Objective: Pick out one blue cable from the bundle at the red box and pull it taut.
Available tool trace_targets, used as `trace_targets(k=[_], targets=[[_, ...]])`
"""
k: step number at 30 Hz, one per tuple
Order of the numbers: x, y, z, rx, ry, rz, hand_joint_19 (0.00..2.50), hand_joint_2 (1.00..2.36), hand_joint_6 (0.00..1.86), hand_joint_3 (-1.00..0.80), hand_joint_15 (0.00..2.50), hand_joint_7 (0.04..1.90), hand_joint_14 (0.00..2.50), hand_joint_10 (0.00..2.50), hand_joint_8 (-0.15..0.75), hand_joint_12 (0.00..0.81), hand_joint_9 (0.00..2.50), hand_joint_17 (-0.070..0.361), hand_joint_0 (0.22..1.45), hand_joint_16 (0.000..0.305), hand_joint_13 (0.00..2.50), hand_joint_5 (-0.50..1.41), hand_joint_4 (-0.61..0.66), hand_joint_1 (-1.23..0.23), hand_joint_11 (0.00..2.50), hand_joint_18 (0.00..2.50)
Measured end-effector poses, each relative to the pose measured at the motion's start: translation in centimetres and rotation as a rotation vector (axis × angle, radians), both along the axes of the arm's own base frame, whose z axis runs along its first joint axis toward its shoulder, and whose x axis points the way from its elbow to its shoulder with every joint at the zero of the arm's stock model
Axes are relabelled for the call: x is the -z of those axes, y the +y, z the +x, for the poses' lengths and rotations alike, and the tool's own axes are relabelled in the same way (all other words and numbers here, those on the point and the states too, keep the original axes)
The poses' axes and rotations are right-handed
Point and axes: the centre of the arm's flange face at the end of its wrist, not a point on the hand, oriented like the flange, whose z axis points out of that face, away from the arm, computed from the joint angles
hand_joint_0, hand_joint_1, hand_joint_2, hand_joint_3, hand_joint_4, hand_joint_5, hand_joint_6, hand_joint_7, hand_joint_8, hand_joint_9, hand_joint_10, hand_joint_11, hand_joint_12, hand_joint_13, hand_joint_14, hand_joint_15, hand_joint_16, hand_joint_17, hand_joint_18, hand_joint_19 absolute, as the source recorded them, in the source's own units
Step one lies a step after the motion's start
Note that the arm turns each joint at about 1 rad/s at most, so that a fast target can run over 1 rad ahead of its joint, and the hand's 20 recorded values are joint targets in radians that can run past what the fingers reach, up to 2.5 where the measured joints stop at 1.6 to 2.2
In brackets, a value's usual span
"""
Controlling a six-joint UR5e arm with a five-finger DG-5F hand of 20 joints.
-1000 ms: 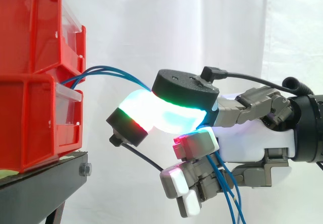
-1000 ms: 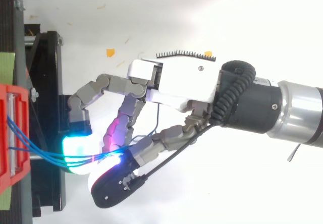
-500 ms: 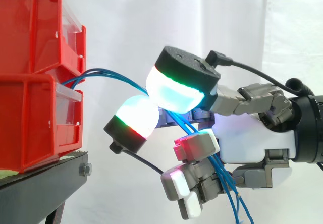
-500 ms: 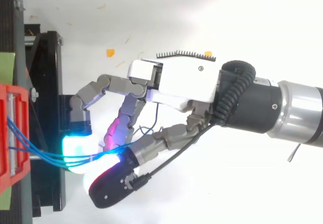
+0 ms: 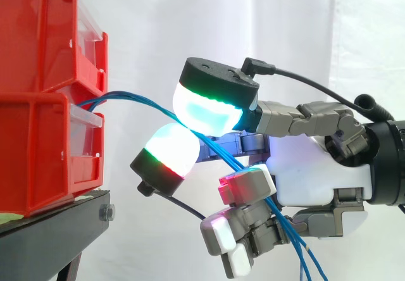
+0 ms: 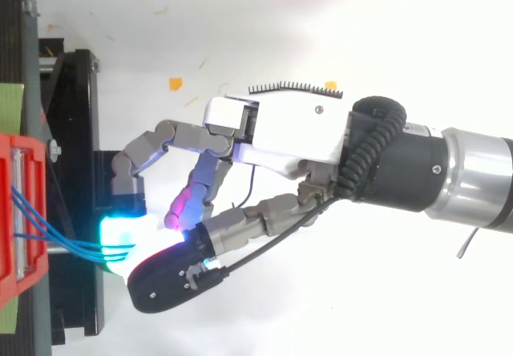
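white curtain: soft matt cloth, the backdrop to everything
red bins: two hard, glossy plastic boxes stacked one on the other, with clear front lips; they sit at the far left of the side view
black stand: a flat, dull metal ledge carrying the bins
hand: white shell and grey metal links, reaching level toward the bins from the right, palm well apart from them
thumb pad: thick, rounded, glowing white-cyan with a green rim under a black cap; held out straight above the cables
finger pad: the same domed shape, white with a red rim; just below and bin-side of the thumb pad. The two stand parted, so nothing looks clamped (the remaining fingers are curled low under the palm)
blue cables: several thin, smooth, flexible strands that leave the bins at the seam between upper and lower box, arc rightward, and pass through the gap between the two pads before dropping past the curled fingers
cable axis: runs bin to hand and sags in a loose curve, so it is not yet taut
what the next move turns on: the whole bundle lies between the pads, not one strand; my judgement is that closing here would catch them all, so one strand must be separated first
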Motion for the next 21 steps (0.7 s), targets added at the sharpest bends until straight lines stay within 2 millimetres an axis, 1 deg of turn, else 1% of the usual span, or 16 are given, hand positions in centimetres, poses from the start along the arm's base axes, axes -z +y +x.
trace_targets(k=[2, 4, 5, 6, 8, 9, 10, 13, 15, 16, 21], targets=[[0.05, 0.0, -0.01, -0.001, 0.002, 0.0, 0.63, 1.01, 0.91, -0.1, 0.65, 0.9, 0.02, 0.03, 0.348, 0.431, 1.4, 0.146, 0.6, 0.065, 1.12, -0.09, 0.03, -0.82, 0.9, 0.98], [0.05, 0.0, -0.02, -0.002, 0.003, -0.001, 0.66, 1.01, 0.92, -0.2, 0.67, 0.9, 0.02, 0.03, 0.329, 0.409, 1.38, 0.134, 0.6, 0.06, 1.09, -0.09, 0.05, -0.82, 0.9, 0.93], [0.05, -0.01, -0.03, -0.002, 0.003, -0.001, 0.69, 1.01, 0.92, -0.34, 0.68, 0.9, 0.03, 0.04, 0.307, 0.389, 1.36, 0.123, 0.57, 0.055, 1.07, -0.1, 0.04, -0.8, 0.92, 0.88], [0.06, -0.01, -0.02, -0.002, 0.003, 0.0, 0.68, 1.0, 0.92, -0.45, 0.67, 0.87, 0.03, 0.04, 0.306, 0.392, 1.37, 0.126, 0.54, 0.056, 1.07, -0.1, 0.04, -0.78, 0.92, 0.89], [0.03, -0.02, -0.03, -0.002, 0.003, 0.0, 0.68, 1.0, 0.91, -0.5, 0.67, 0.83, 0.03, 0.04, 0.309, 0.398, 1.37, 0.129, 0.52, 0.057, 1.08, -0.09, 0.04, -0.73, 0.91, 0.9], [0.03, -0.01, -0.03, -0.002, 0.003, -0.001, 0.67, 1.0, 0.9, -0.5, 0.66, 0.84, 0.03, 0.04, 0.314, 0.404, 1.38, 0.131, 0.5, 0.058, 1.08, -0.09, 0.04, -0.69, 0.9, 0.91], [0.03, -0.01, -0.03, -0.002, 0.003, -0.001, 0.68, 1.0, 0.9, -0.5, 0.66, 0.85, 0.03, 0.04, 0.312, 0.403, 1.38, 0.131, 0.51, 0.058, 1.08, -0.09, 0.04, -0.69, 0.9, 0.91], [0.06, -0.01, -0.03, -0.002, 0.004, -0.001, 0.68, 1.0, 0.89, -0.5, 0.66, 0.86, 0.03, 0.04, 0.312, 0.401, 1.38, 0.129, 0.51, 0.057, 1.08, -0.09, 0.04, -0.62, 0.9, 0.9], [0.06, -0.02, -0.03, -0.002, 0.004, 0.0, 0.7, 1.0, 0.88, -0.5, 0.68, 0.92, 0.03, 0.04, 0.3, 0.384, 1.37, 0.121, 0.57, 0.054, 1.07, -0.09, 0.03, -0.59, 0.91, 0.87], [0.06, -0.02, -0.03, -0.002, 0.004, 0.0, 0.7, 1.0, 0.88, -0.48, 0.67, 0.93, 0.03, 0.04, 0.297, 0.382, 1.37, 0.12, 0.58, 0.053, 1.07, -0.09, 0.03, -0.59, 0.91, 0.86], [0.05, 0.07, 0.0, -0.003, 0.002, 0.0, 0.71, 1.02, 0.89, -0.25, 0.68, 0.97, 0.03, 0.04, 0.298, 0.382, 1.39, 0.12, 0.59, 0.053, 1.07, -0.08, 0.0, -0.67, 0.92, 0.87]])
